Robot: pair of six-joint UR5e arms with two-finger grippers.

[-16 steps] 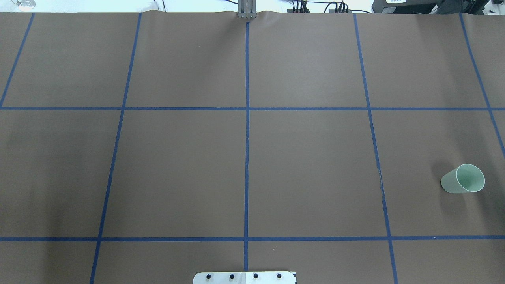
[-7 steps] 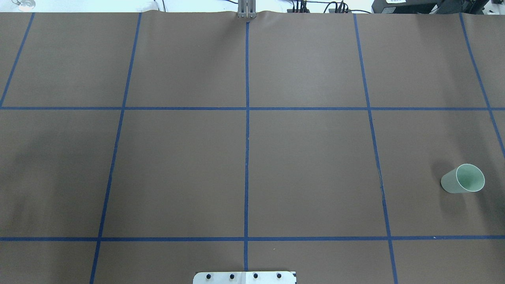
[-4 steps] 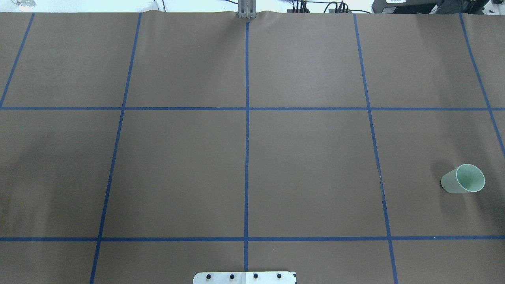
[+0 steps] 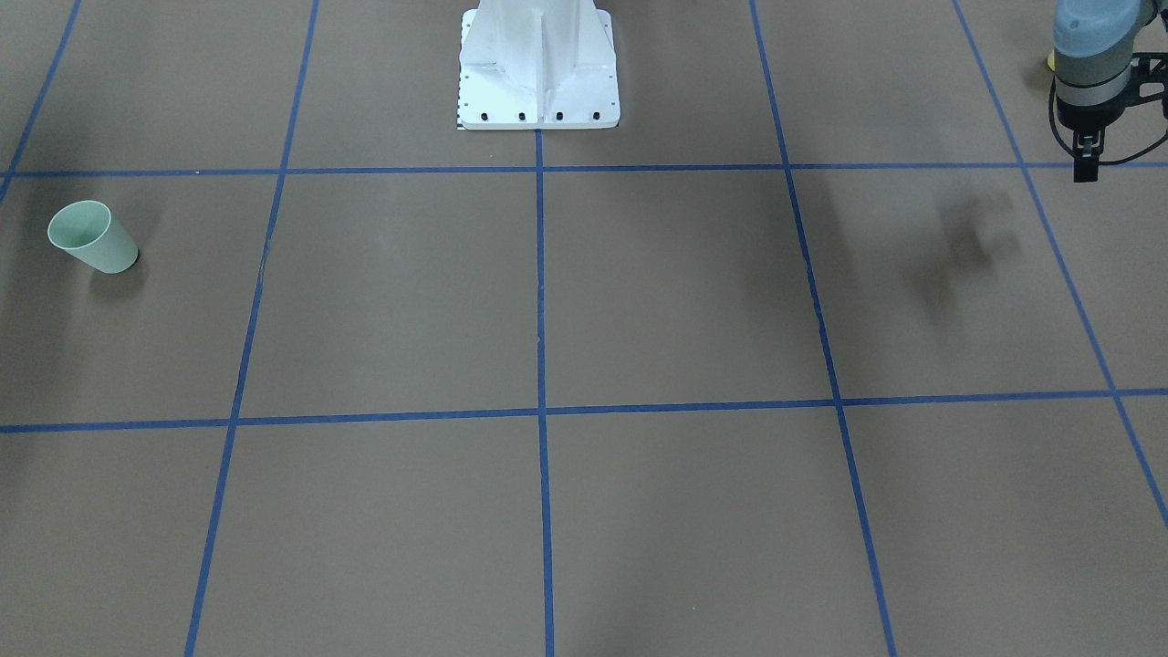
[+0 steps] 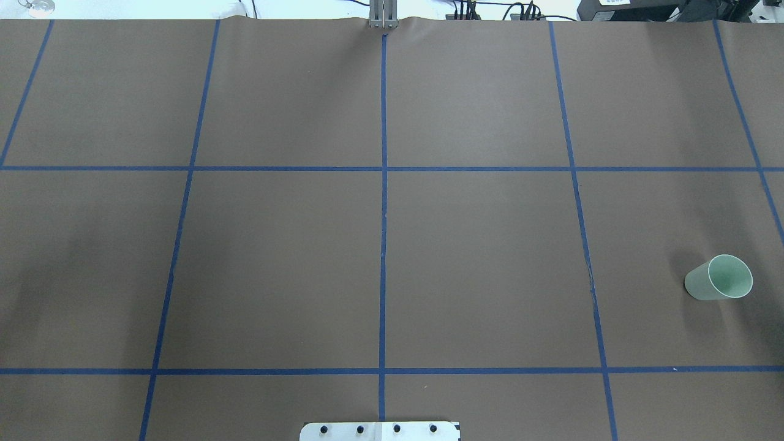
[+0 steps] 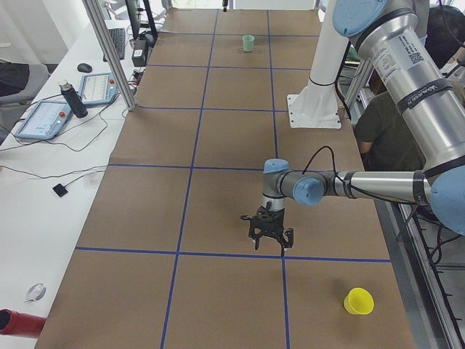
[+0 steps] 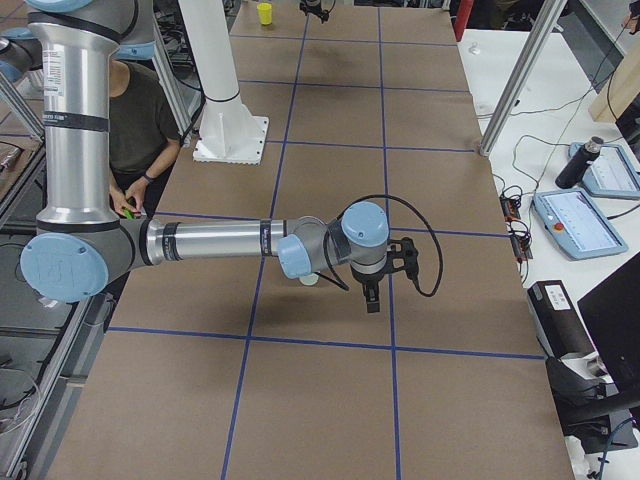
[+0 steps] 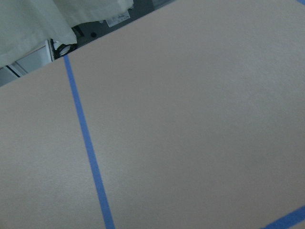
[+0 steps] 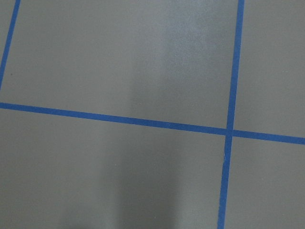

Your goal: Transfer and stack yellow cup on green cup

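Note:
The yellow cup (image 6: 358, 301) stands on the brown table near the robot's left end; it also shows far off in the exterior right view (image 7: 264, 12). The green cup (image 5: 719, 277) stands upright near the table's right end, also in the front-facing view (image 4: 91, 237). My left gripper (image 6: 270, 238) hangs above the table, apart from the yellow cup, fingers spread and empty; it also shows edge-on in the front-facing view (image 4: 1086, 169). My right gripper (image 7: 371, 295) hovers close to the green cup (image 7: 310, 280), which the arm partly hides; I cannot tell if it is open or shut.
Blue tape lines (image 5: 383, 245) divide the brown table into squares. The white robot base (image 4: 538, 73) stands at the near middle edge. A person (image 7: 135, 130) sits beside the robot. Side desks hold tablets and a bottle (image 6: 73, 98).
In the overhead view only a faint shadow on the table's left side shifts. The green cup has not moved.

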